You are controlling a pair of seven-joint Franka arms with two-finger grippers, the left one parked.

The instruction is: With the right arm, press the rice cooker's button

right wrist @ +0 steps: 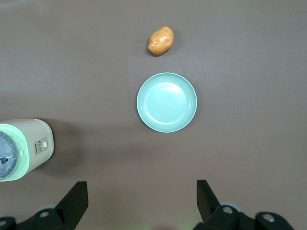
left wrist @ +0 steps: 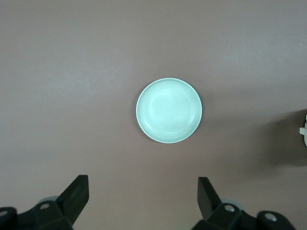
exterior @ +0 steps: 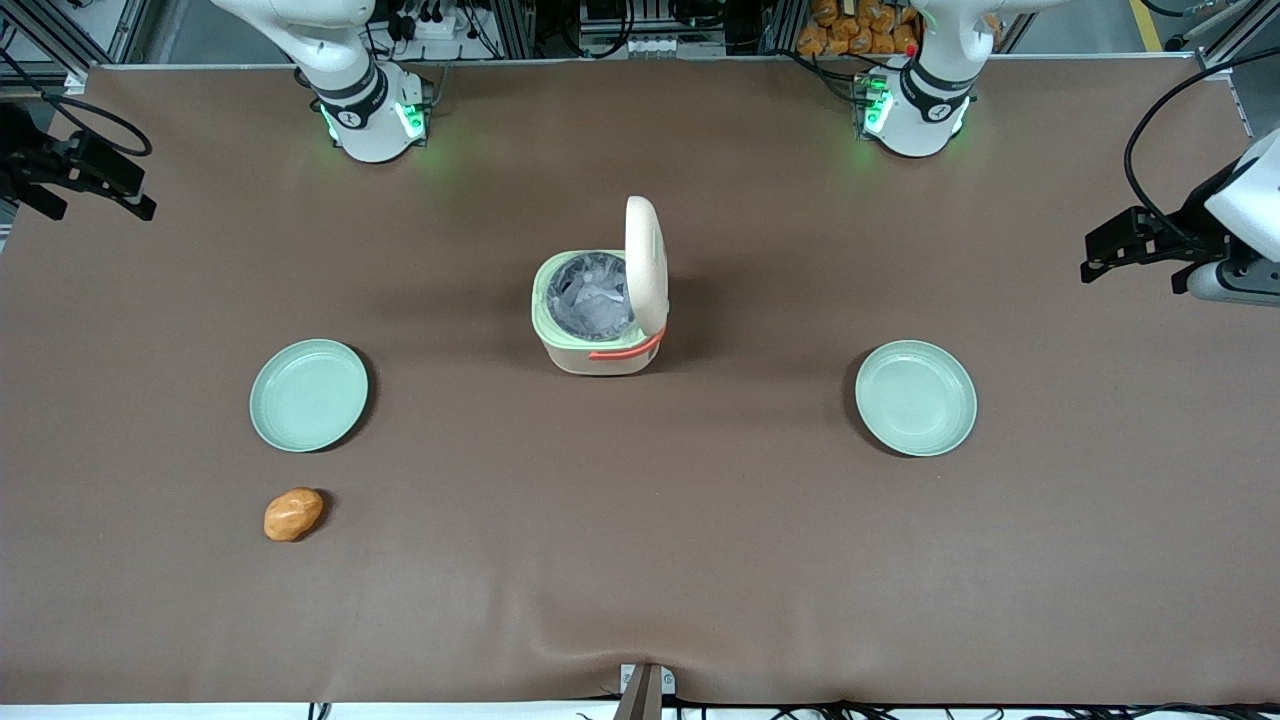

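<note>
The claw (right wrist: 139, 203) is hanging high above the brown table (exterior: 700, 560) at the working arm's end, with its two black fingers (right wrist: 76, 199) spread wide apart and holding nothing. In the wrist view it is pointing straight down, looking over a pale green plate (right wrist: 167, 102) and an orange potato (right wrist: 160, 40) lying near that plate but not touching it. In the front view the claw (exterior: 100, 185) is showing as a dark shape at the table's edge, well apart from everything on the cloth. The right arm (exterior: 330, 60) is rising from its white base, which is glowing green at the table's edge farthest from the front camera, and bending out of sight above.

The rice cooker (exterior: 600, 320) is sitting in the middle of the table, between the two plates and well apart from the claw. Its cream lid (exterior: 645, 265) is standing upright and open, showing the grey pot (exterior: 595, 295) inside the green rim, and the orange handle (exterior: 630, 350) is lying across the side nearest the front camera. The button (right wrist: 44, 143) is sitting on the cooker's cream side wall, facing the working arm's end, untouched.

A second green plate (exterior: 915, 397) is lying toward the parked arm's end.
</note>
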